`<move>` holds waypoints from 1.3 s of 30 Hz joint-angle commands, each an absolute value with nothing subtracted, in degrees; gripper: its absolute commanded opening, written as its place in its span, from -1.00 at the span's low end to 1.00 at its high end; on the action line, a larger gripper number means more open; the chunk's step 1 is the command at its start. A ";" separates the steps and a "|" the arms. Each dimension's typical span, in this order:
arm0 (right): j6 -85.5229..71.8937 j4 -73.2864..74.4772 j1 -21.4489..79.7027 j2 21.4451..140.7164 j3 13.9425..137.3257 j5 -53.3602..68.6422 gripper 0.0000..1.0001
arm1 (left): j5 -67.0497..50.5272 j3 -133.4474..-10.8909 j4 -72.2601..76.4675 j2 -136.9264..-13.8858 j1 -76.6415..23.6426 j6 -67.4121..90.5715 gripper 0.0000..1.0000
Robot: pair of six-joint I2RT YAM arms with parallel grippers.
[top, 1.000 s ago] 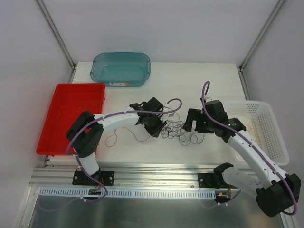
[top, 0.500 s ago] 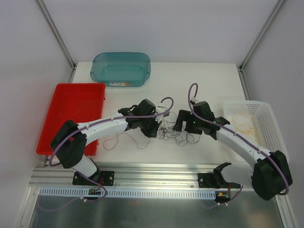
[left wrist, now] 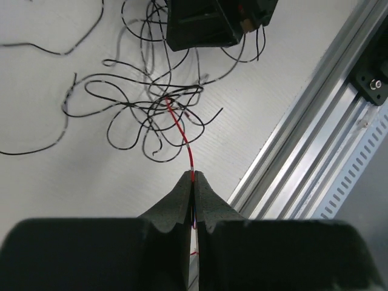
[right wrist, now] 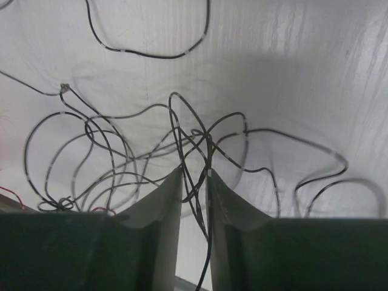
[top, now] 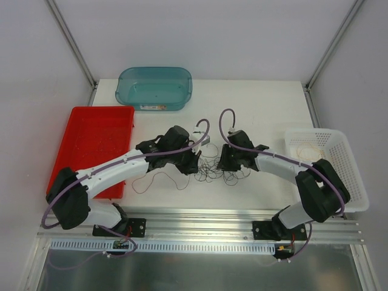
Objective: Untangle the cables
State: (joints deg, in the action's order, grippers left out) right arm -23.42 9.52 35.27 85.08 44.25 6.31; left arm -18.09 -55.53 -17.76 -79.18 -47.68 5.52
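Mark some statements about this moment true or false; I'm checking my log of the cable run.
The left gripper is shut on a red cable: true.
The dark tangle lies in the teal bin: false, the tangle lies on the table, outside the teal bin.
The white basket stands at the table's right side: true.
The red tray stands on the right: false, the red tray is on the left.

Overhead camera looks down across the white tabletop (top: pixel 260 97); both wrist cameras sit close, sharing the thin red-and-black tangled cables (left wrist: pixel 168 100).
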 commanded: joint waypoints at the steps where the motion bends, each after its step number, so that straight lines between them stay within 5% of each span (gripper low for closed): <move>1: -24.53 7.46 35.68 85.52 45.97 3.18 -0.59 | -14.61 -55.37 -16.08 -71.74 -48.08 7.38 -1.00; 4: -22.60 10.28 34.55 83.85 45.71 0.45 -0.98 | -11.87 -55.55 -16.79 -66.82 -46.76 8.43 -1.00; 11: -18.02 17.30 24.54 76.56 43.69 -3.25 -0.99 | -12.14 -58.44 -21.88 -55.38 -32.64 12.65 -1.00; 21: -11.52 24.26 13.54 69.00 47.54 -2.21 -0.98 | -0.63 -68.55 -32.60 -53.61 -28.04 11.69 -1.00; 23: -10.73 25.31 13.62 68.73 48.34 -0.53 -0.83 | -0.26 -69.43 -33.13 -54.58 -27.77 12.30 -1.00; 33: -7.12 30.67 15.03 62.67 49.57 5.02 0.57 | 12.03 -89.00 -36.03 -63.00 -25.67 13.10 -1.00; 39: -4.92 34.54 15.73 55.91 49.48 4.74 0.97 | 16.53 -98.87 -39.72 -66.79 -15.23 14.23 -1.00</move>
